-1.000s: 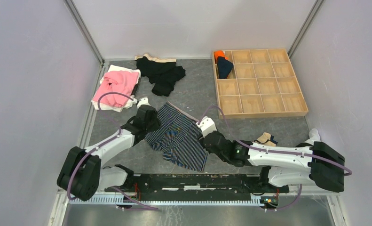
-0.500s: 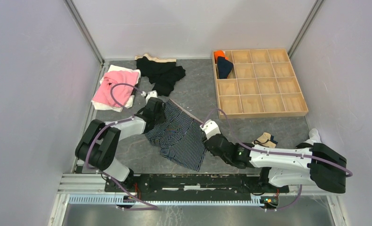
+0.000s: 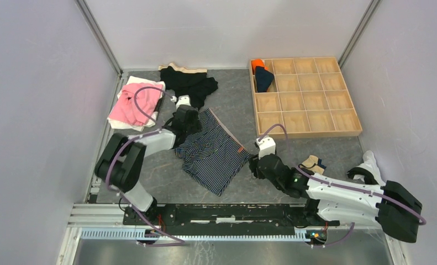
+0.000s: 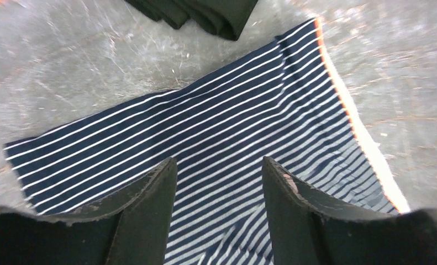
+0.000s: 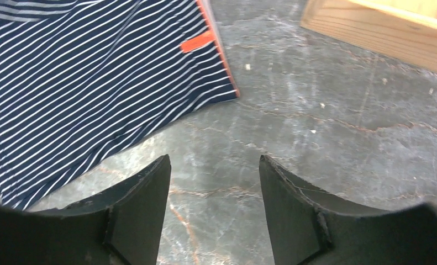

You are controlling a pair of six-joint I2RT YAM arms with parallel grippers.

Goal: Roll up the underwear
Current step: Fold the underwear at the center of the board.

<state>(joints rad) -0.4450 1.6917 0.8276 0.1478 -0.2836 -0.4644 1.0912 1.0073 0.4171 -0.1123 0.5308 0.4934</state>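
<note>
The right gripper (image 5: 213, 163) sits nearest, at 4 o'clock from the middle of the grey stone-patterned table (image 3: 166, 176). Its jaws stand apart with nothing between them, only bare table beneath. Just beside it, at its 10 o'clock, lies a corner of the navy striped underwear (image 3: 213, 157), which bears a small orange tag (image 5: 198, 41) by the orange-edged waistband.

The underwear is spread flat near the table's centre, one corner pointing toward the arm bases. The left gripper (image 4: 219, 165) hangs over the garment's 11 o'clock corner. Its jaws are also parted and clamp nothing, and striped cloth shows flat between the two fingers.

At 3 o'clock from the underwear, close to the right arm, is a small tan-and-dark cloth bundle (image 3: 311, 163). Farther off at 1 o'clock stands a wooden compartment tray (image 3: 304, 132). An orange roll (image 3: 257, 65) and a navy roll (image 3: 264, 79) occupy its far-left cells. At 10 o'clock lies a pink garment (image 3: 136, 102) on white cloth, and at 12 o'clock, farthest back, a heap of black garments (image 3: 191, 85).
</note>
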